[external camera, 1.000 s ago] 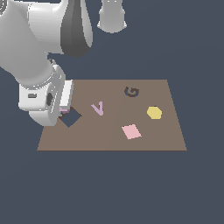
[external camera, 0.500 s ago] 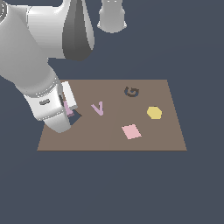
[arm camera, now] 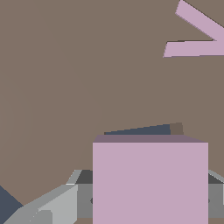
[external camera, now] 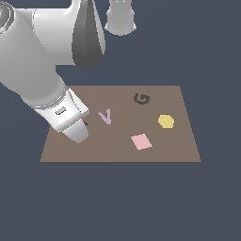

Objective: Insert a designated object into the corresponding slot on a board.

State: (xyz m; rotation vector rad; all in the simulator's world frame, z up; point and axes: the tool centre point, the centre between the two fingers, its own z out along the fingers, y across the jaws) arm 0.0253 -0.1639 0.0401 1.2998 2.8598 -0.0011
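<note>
Change: over the last second the arm (external camera: 52, 89) has dropped low over the board's (external camera: 117, 148) left part. Earlier the navy slot lay open beside the wrist in the exterior view; now the wrist covers nearly all of it, and only a dark sliver shows at its edge.
Block: the lilac block (arm camera: 150, 181) sits between the grey fingers (arm camera: 57, 203) and fills the lower middle of the wrist frame. In the exterior view it is hidden behind the wrist.
Pincer: the pincer (arm camera: 150, 201) is clamped on the block, one finger on each side.
Slot: a thin strip of the slot (arm camera: 138, 130) shows just past the block's far edge in the wrist frame. That strip runs slightly tilted to the block's edge, so the two squares may not be quite square to each other.
Meaning: the descent looks nearly done, with the block right over or partly in the slot. Whether it is seated I cannot tell.
Next: probably a last small lowering, with a slight twist if the corners catch, then a release.
Others: the V piece (external camera: 106, 116) lies just right of the wrist; the G mark (external camera: 141, 99), yellow hexagon (external camera: 165, 121) and pink tile (external camera: 141, 141) lie further right in the exterior frame.
</note>
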